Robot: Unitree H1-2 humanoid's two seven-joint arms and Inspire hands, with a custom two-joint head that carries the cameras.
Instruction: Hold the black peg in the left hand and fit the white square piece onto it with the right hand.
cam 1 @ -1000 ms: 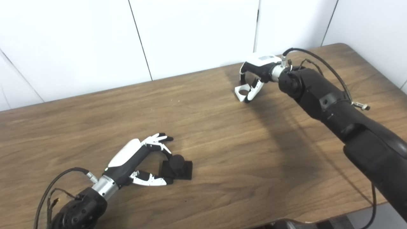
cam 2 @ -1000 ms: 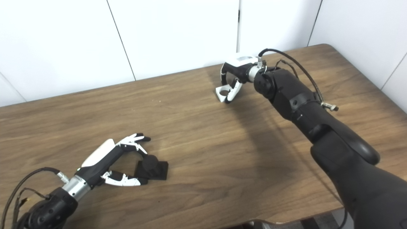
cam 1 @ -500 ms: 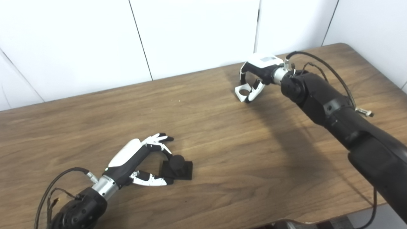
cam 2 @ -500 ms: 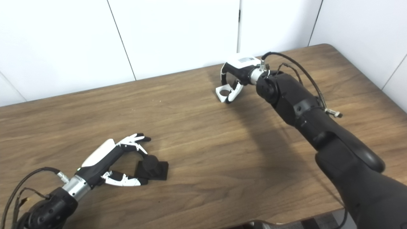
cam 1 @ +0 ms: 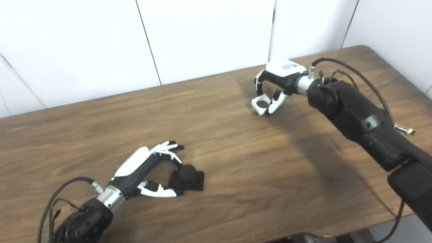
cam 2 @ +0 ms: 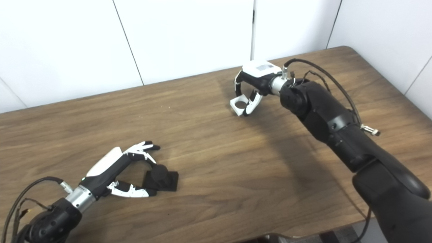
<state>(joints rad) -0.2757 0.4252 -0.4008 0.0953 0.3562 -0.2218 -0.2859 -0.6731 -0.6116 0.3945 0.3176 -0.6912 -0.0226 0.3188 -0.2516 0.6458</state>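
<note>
The black peg [cam 1: 187,175], a short round post on a square black base, stands on the wooden table [cam 1: 256,189] at the near left. My left hand [cam 1: 143,168] lies beside it with its fingers arched over the post's left side and its thumb along the base's near edge; the fingers are spread and the peg rests on the table. At the far right, my right hand [cam 1: 279,80] is shut on the white square piece [cam 1: 261,104], which has a round hole and hangs between fingers and thumb just above the table.
White wall panels [cam 1: 202,37] stand behind the table's far edge. The table's rounded right corner [cam 1: 366,49] lies past my right arm [cam 1: 357,111], and a wide stretch of wood separates the two hands.
My right hand has drawn back a little toward me with the white square piece in it, and its arm has shifted right. The left hand and the peg have not moved.
</note>
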